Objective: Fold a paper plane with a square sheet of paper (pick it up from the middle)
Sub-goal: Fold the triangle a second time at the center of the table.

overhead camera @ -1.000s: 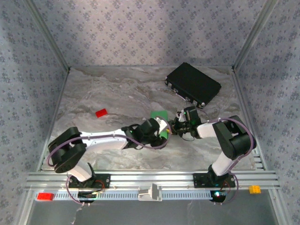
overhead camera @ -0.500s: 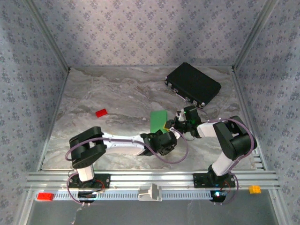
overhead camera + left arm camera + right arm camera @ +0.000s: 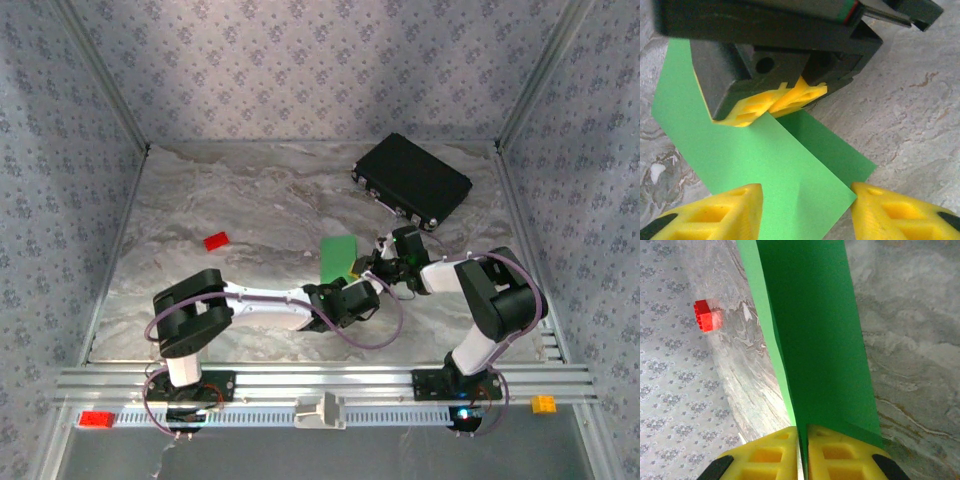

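Observation:
The square sheet of paper (image 3: 338, 258) is bright green and folded over, standing up off the table near the middle. My right gripper (image 3: 802, 450) is shut on its folded edge, and the paper (image 3: 815, 340) stretches away from the fingertips. In the top view the right gripper (image 3: 373, 266) is at the paper's right side. My left gripper (image 3: 357, 292) sits just in front of the paper. Its jaws (image 3: 807, 215) are open, with the paper's lower corner (image 3: 790, 190) between the two yellow fingertips and the right fingertip (image 3: 900, 210) at the corner's tip.
A black case (image 3: 412, 180) lies at the back right. A small red block (image 3: 215, 241) sits on the marble table to the left, also in the right wrist view (image 3: 707, 315). Patterned walls enclose three sides.
My left arm has turned its gripper at the paper's near side. The paper now stands more in view. The right gripper kept its hold.

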You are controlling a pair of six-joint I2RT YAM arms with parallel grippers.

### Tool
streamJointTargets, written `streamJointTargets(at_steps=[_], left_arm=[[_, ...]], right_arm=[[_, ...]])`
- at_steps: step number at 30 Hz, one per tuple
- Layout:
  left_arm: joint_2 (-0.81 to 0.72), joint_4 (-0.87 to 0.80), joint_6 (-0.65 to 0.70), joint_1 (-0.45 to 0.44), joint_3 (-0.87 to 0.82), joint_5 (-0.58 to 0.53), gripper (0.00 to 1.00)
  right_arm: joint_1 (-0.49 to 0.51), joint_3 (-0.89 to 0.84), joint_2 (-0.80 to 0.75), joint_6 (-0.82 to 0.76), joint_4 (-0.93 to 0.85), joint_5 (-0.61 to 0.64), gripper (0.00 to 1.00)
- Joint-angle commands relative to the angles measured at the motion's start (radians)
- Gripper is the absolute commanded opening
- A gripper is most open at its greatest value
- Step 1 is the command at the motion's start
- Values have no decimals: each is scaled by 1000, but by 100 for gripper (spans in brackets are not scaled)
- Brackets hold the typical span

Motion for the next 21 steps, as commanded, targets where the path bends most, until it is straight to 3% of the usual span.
streamJointTargets(at_steps=[1, 8, 12, 15, 21], left_arm=[[-14, -10, 6, -5, 6, -14, 41], [-35, 3, -8, -1, -10, 12, 19], [-62, 11, -38, 30, -19, 96, 10], [-96, 29, -78, 78, -33, 216, 4], [-133, 117, -198, 223, -65, 620, 0]], right_arm=[[-7, 15, -18, -19, -26, -4, 13], [-13, 15, -38, -27, -53, 8, 15], [-30, 12, -80, -58, -120, 40, 17], [-58, 7, -140, -105, -223, 81, 19], [-122, -2, -272, -196, -407, 153, 23]])
